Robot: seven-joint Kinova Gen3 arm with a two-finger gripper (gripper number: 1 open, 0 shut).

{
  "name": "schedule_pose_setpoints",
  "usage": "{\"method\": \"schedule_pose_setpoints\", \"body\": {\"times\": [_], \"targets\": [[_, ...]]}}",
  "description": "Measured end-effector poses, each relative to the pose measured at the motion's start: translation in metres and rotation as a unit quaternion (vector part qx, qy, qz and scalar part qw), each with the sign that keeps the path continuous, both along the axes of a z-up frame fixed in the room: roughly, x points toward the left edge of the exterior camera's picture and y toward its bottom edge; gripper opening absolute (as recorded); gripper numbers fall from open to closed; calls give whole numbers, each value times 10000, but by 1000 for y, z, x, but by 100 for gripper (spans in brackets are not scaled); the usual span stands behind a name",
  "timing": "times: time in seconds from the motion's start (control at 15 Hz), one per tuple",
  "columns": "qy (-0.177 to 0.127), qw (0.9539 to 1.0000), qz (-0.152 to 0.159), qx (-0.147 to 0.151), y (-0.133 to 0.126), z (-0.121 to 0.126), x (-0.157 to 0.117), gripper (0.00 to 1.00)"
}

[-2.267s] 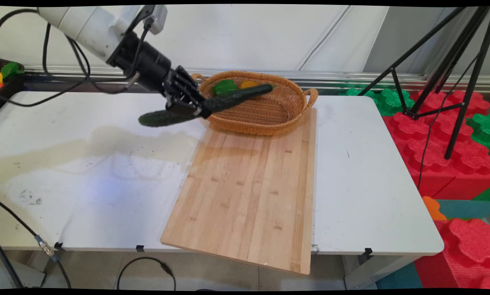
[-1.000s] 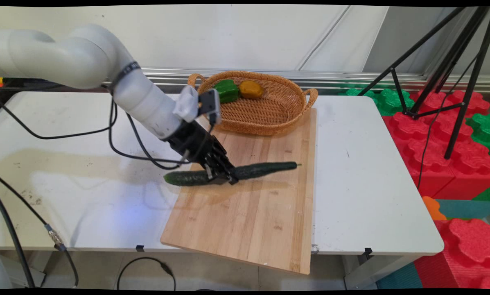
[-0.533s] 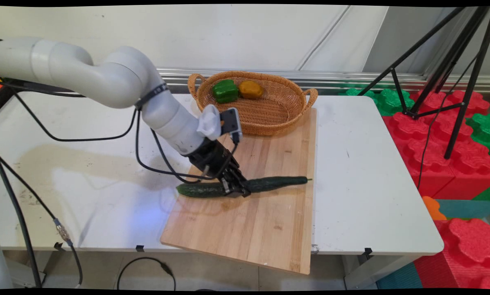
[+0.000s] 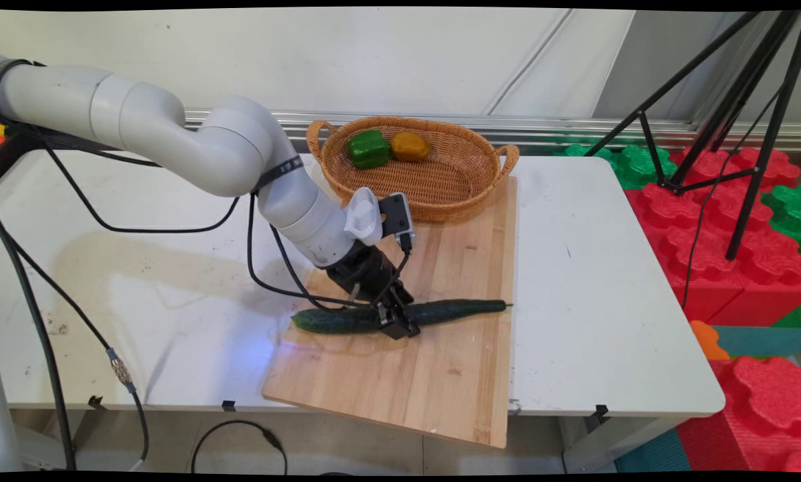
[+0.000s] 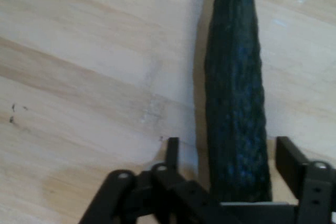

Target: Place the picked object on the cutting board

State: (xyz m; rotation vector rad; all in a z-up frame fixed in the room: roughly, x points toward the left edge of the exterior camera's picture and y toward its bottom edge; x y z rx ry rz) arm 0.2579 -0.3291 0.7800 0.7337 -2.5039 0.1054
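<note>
On the white table (image 4: 594, 281), a pale bamboo cutting board (image 4: 440, 375) bears a long dark green cucumber (image 4: 454, 310), straddled by the black two-finger gripper (image 4: 395, 324), its fingers (image 5: 286, 156) parted and clear of the skin.

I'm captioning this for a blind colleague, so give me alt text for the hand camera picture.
A dark green cucumber lies on a wooden cutting board, running up from between the two black fingers of the open gripper. A narrow gap shows on each side of it.
</note>
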Motion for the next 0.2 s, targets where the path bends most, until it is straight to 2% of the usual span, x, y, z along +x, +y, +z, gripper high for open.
{"method": "schedule_pose_setpoints", "body": {"times": [0.2], "targets": [[-23, 10000, 25, -39, -3, -2, -2, 100]]}}
